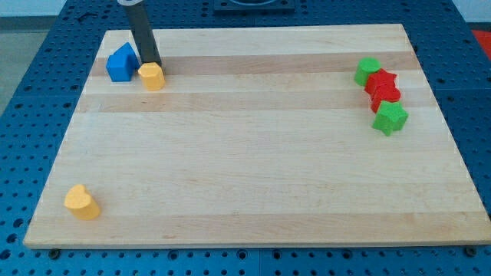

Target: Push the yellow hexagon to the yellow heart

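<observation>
The yellow hexagon lies near the view's top left of the wooden board. My tip stands right behind it, at its top edge, and looks to be touching it. The yellow heart lies far off at the view's bottom left corner of the board. The dark rod rises from the tip out of the view's top.
A blue block sits just left of the rod and the hexagon. At the view's right edge stand a green block, two red blocks and a green star in a tight column.
</observation>
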`<control>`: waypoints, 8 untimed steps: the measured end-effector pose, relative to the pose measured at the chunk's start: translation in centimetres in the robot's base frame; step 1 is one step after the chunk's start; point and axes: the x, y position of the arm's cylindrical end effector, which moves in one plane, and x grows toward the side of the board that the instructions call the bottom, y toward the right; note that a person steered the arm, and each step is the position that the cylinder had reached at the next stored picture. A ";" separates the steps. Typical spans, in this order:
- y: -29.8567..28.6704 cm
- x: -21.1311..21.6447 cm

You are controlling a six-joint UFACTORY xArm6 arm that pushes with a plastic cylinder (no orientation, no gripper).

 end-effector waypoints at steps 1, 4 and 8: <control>3.2 0.0; -1.0 2.8; -5.1 7.4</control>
